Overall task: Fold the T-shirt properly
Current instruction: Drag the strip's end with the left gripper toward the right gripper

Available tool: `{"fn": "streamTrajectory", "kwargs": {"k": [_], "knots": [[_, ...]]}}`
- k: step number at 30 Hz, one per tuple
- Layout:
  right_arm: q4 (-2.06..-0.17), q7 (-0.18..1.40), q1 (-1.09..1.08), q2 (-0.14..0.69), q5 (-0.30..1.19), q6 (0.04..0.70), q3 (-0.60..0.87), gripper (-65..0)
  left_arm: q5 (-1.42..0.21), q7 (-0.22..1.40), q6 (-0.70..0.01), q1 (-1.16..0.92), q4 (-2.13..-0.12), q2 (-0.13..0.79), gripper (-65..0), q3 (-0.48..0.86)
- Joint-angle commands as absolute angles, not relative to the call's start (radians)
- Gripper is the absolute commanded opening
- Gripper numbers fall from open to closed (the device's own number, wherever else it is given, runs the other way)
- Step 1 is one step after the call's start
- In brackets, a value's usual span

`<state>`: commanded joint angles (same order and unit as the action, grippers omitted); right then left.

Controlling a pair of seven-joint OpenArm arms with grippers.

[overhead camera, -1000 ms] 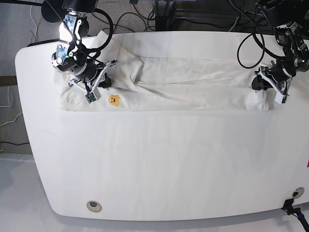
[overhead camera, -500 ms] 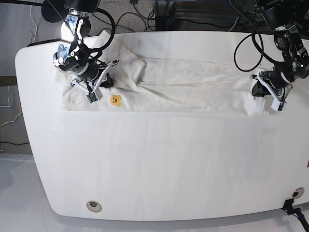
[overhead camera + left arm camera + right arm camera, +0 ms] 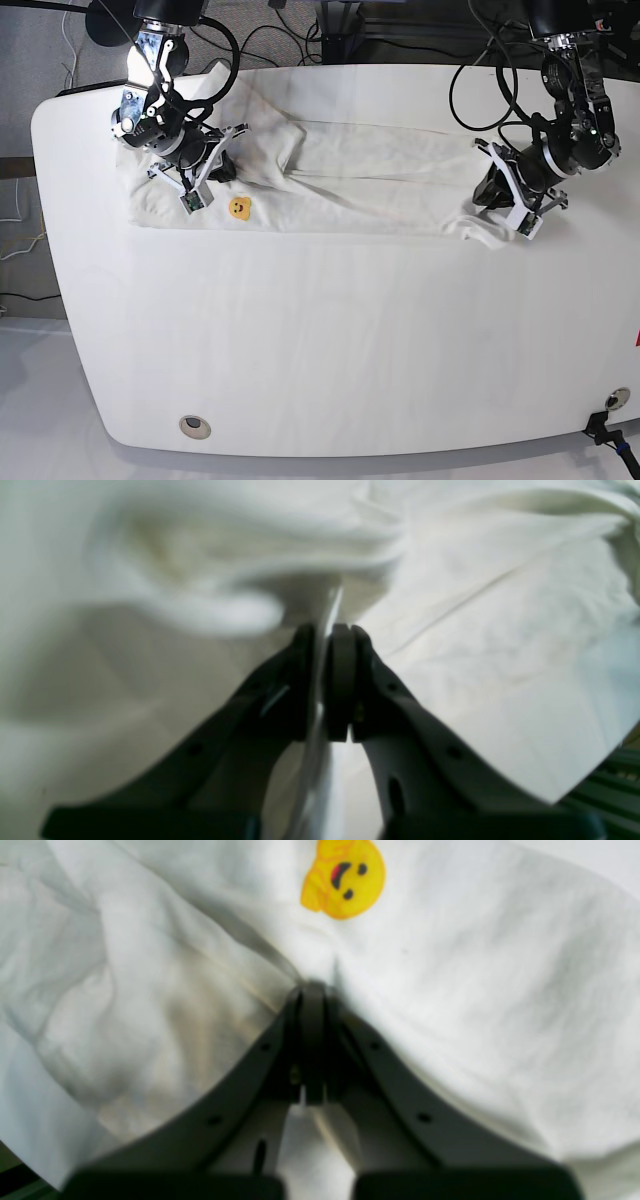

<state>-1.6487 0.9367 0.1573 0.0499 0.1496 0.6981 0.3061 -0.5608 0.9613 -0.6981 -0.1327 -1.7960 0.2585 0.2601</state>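
The white T-shirt lies as a long folded band across the far part of the table, plain side up, with a small yellow smiley print near its left end. My left gripper on the base view's right is shut on the shirt's right end, lifted a little; in the left wrist view a thin edge of cloth sits between the jaws. My right gripper on the base view's left is shut on the shirt's cloth just behind the smiley; in the right wrist view the smiley is right ahead.
The white table has a round hole near its front left edge. Cables and dark equipment lie behind the table's back edge. A clamp sits at the front right corner.
My left gripper has pulled the shirt's right end leftward along the table, shortening the band. The right gripper has stayed almost in place by the smiley.
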Motion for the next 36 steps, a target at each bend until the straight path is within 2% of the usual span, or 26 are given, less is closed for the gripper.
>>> {"fn": "streamTrajectory", "kwargs": {"k": [10, 23, 29, 36], "knots": [[-1.649, 0.937, 0.157, 0.050, 0.150, 0.698, 0.306, -65.0, -0.561, 0.961, -0.698, -0.133, -1.824, 0.174, -60.9, 0.143], [-1.647, 0.937, 0.157, 0.048, 0.150, 0.698, 0.306, -65.0, -0.561, 0.995, -0.698, -0.127, -1.824, 0.074, -60.8, 0.120], [-1.647, 0.937, 0.157, 0.036, 0.150, 0.698, 0.306, -65.0, -0.559, 0.995, -0.698, -0.125, -1.824, 0.028, -60.6, 0.042], [-1.647, 0.937, 0.157, 0.036, 0.150, 0.698, 0.306, -65.0, -0.555, 0.995, -0.698, -0.093, -1.814, -0.024, -60.6, 0.033]]}}
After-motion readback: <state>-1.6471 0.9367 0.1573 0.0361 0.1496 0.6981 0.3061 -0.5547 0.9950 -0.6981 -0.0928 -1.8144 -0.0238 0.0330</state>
